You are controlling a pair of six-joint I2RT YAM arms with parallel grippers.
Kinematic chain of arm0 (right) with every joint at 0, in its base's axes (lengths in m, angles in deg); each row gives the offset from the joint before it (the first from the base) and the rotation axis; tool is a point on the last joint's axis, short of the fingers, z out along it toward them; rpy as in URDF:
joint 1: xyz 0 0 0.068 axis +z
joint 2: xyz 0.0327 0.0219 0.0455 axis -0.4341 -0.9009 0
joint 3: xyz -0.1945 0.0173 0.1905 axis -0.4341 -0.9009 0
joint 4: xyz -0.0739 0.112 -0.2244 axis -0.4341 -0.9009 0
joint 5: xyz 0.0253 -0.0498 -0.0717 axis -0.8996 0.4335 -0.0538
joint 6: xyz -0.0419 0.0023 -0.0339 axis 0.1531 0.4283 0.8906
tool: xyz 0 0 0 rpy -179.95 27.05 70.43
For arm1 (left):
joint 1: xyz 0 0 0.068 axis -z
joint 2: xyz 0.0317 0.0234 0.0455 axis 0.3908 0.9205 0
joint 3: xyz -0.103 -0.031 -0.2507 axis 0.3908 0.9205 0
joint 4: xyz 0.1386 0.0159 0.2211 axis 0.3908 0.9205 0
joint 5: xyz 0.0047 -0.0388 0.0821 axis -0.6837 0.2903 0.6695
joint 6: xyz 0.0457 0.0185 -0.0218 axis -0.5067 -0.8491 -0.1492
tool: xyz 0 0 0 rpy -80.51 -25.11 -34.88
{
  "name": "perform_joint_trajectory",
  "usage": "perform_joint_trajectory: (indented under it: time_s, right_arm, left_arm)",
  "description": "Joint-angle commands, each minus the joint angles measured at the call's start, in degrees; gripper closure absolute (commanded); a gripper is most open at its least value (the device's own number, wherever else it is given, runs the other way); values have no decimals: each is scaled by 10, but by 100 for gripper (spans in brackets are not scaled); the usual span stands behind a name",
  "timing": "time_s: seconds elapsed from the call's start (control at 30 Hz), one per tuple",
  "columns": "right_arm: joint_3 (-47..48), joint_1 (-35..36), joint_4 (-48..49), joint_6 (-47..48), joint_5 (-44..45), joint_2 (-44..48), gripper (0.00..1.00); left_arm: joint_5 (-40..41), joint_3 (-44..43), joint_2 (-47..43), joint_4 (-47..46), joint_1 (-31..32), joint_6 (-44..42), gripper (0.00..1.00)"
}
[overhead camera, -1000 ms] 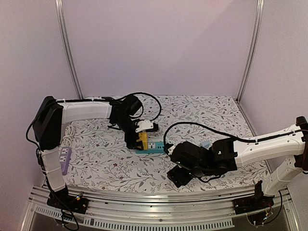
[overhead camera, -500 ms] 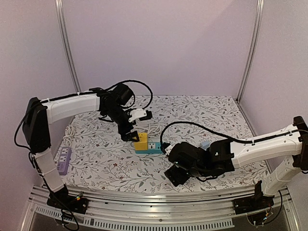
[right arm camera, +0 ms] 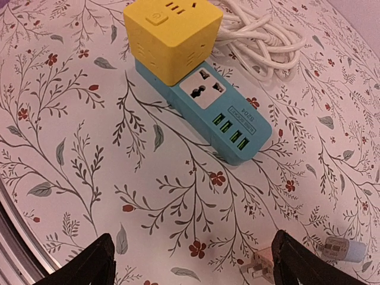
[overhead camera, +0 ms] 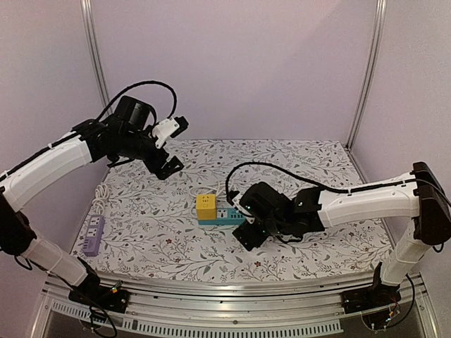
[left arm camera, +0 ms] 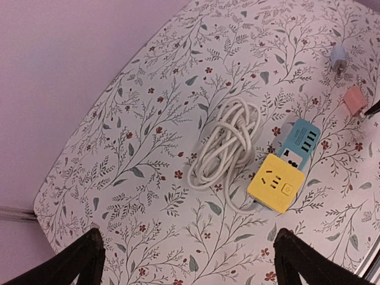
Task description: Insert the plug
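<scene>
Overhead view: a teal power strip (overhead camera: pixel 227 215) lies on the floral table (overhead camera: pixel 317 169). The yellow cube plug (overhead camera: pixel 206 205) sits on the strip's left end. The left gripper (overhead camera: pixel 166 166) hangs high, well away to the left of the strip. The right gripper (overhead camera: pixel 246 236) sits low, just beside the strip's near edge. How far either is spread cannot be told from here.

Left wrist view: both fingers (left arm camera: pixel 83 261) are spread wide with nothing between them. Far below, the cube covers one end of the strip. A coiled white cord (left arm camera: pixel 228 144) lies just beside that end.

Right wrist view: the fingers (right arm camera: pixel 95 264) are wide apart and empty, close to the strip. The cube looks seated on it. Its prongs are hidden, so full insertion cannot be confirmed.

Likely risk: the low right gripper could clip the strip as it moves. That could slide the strip or rock a half-seated cube loose. The cord beside the strip could also snag a finger.
</scene>
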Motion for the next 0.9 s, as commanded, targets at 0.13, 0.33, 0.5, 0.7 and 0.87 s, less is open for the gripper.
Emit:
perform_joint_trajectory:
  time_s: [0.13,0.33,0.5,0.7,0.87]
  right_arm:
    - [95,-69,15,103,-75,-91,9]
    - [157,-81,6,118,-90,-152,10]
    - [191,-81,1,117,-83,-188,10]
    - [223,-83,-31,81,-82,-219,10]
    - [223,-83,-48,49,-89,-232,11]
  left_arm:
    - [265,41,-56,44,-20,242,1]
    - [278,79,-93,119,-85,356,1]
    - [258,108,-97,167,-179,390,0]
    - [286,123,-61,169,-286,387,1]
    - [259,118,13,122,-362,375,3]
